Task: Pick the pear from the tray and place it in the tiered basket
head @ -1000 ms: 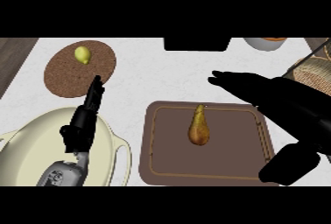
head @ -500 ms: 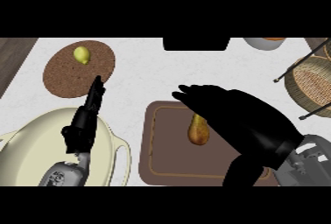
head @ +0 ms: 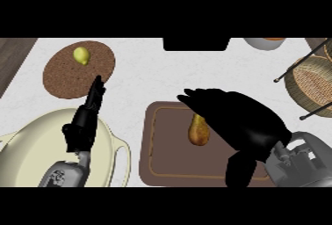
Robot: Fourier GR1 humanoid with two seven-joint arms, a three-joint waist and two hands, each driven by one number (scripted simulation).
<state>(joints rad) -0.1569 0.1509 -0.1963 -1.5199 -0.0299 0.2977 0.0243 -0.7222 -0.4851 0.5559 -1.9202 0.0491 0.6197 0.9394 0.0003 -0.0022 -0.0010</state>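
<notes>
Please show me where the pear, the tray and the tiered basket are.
pear (head: pixel 198 132), head view, on its wide lower body.
tray (head: pixel 170 162), head view, on its bare brown floor at the left.
tiered basket (head: pixel 310 85), head view, on its woven bottom.

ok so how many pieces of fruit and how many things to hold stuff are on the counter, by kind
fruit: 2, brown-yellow pear, small yellow lemon
holders: 4, brown tray, round cork mat, cream pot, wicker tiered basket
total: 6
</notes>
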